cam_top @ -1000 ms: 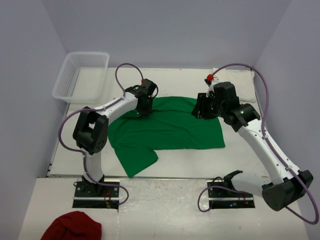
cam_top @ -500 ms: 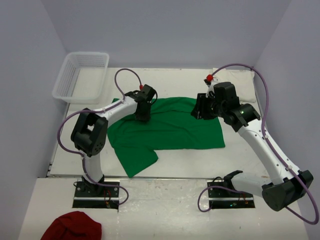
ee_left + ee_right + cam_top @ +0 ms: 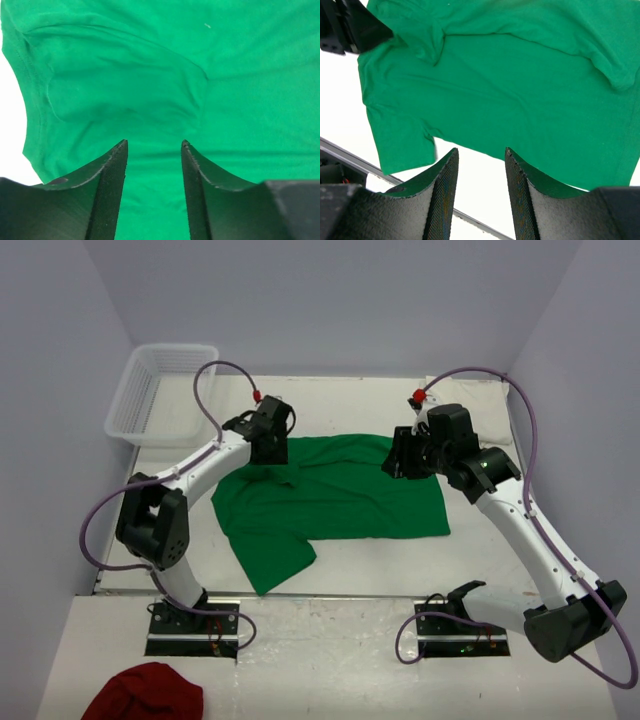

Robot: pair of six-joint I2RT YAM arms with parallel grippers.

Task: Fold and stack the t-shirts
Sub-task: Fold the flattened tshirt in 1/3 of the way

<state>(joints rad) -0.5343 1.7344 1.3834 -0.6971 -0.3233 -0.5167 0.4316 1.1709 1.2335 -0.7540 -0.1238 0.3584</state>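
A bright green t-shirt [image 3: 335, 495] lies spread on the white table [image 3: 400, 560], one sleeve [image 3: 270, 555] pointing toward the near left. My left gripper [image 3: 268, 448] hovers over the shirt's far left corner. In the left wrist view it [image 3: 154, 142] stands open, with only the green cloth [image 3: 125, 90] below and nothing between the fingers. My right gripper [image 3: 398, 466] hangs over the shirt's far right edge. It [image 3: 481, 150] is also open and empty, well above the shirt [image 3: 520, 90]. A cream-white cloth [image 3: 480, 405], seemingly the other t-shirt, lies at the back right, partly behind the right arm.
A clear plastic basket [image 3: 165, 390] stands at the back left corner. A dark red cloth [image 3: 145, 692] lies on the near shelf left of the arm bases. Walls close in the left, back and right sides.
My left gripper has opened and let go of the shirt's far left corner, then shifted left and back. The corner now lies rumpled. The right arm has not moved.
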